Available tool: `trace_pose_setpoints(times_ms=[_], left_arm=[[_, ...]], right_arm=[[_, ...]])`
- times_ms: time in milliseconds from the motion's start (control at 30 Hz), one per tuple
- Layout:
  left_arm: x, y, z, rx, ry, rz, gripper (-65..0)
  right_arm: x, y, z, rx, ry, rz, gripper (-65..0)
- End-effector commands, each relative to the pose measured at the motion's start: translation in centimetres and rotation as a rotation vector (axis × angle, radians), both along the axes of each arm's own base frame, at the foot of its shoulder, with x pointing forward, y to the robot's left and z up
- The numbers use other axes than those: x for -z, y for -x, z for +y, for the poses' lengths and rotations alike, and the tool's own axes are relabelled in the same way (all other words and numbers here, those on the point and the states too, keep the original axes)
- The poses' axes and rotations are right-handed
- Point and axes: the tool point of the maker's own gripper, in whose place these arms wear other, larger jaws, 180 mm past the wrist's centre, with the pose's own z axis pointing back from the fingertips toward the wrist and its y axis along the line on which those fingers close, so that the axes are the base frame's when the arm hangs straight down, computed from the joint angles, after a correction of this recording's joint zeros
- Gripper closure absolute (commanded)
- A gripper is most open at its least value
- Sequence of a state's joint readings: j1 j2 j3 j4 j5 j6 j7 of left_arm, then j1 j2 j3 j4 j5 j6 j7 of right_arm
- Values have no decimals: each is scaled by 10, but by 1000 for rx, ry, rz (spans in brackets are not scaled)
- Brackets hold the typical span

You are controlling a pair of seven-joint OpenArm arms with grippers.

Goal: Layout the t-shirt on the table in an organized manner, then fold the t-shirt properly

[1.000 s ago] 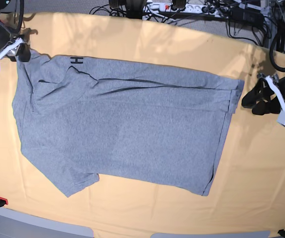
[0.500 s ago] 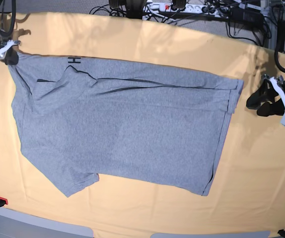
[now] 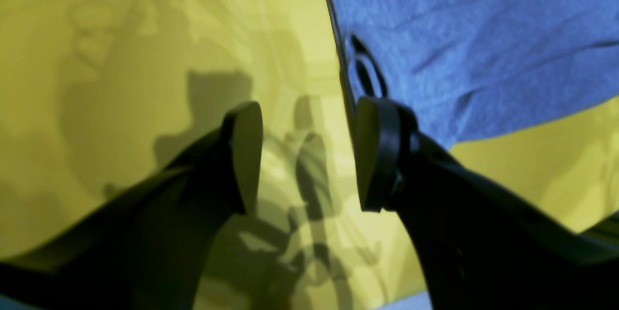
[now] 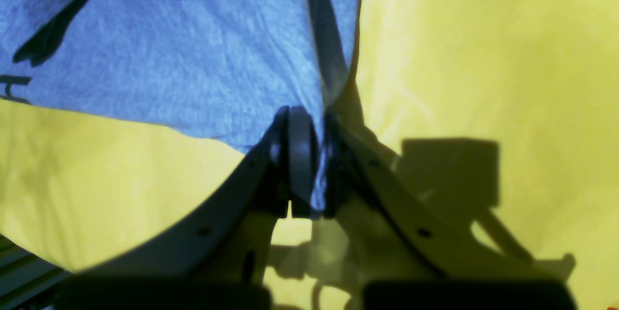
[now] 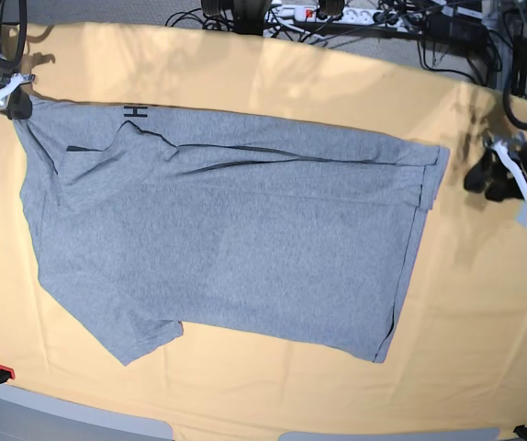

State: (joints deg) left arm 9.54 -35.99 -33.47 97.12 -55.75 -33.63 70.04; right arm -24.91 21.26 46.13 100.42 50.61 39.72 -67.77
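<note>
T-shirt flat on desk, shoulder corner tugged further outward by right jaws, clamped on it. Left jaws open, backed off hem. Layout nearly done.

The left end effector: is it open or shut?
Open. In the left wrist view the left end effector shows a wide gap over the table, beside the t-shirt.
</note>
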Motion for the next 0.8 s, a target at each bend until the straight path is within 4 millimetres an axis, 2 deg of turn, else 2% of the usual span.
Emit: trace_pose_setpoints(times_ms=[0, 167, 367, 433, 533, 767], left_arm=[[-8, -1, -8, 23, 35, -38, -319], [16, 11, -24, -5, 87, -1, -319], [36, 8, -21, -133, 71, 8, -319], [40, 7, -13, -184, 43, 15, -319], [42, 5, -3, -237, 12, 15, -319], [39, 6, -13, -207, 62, 12, -319]], right_arm=[[-10, -5, -6, -14, 27, -23, 0], [-10, -5, -6, -15, 25, -24, 0], [-10, -5, -6, -15, 25, -24, 0], [-10, -5, -6, -15, 24, -25, 0], [-10, -5, -6, -15, 24, -25, 0], [-11, -6, -6, -14, 24, -29, 0]])
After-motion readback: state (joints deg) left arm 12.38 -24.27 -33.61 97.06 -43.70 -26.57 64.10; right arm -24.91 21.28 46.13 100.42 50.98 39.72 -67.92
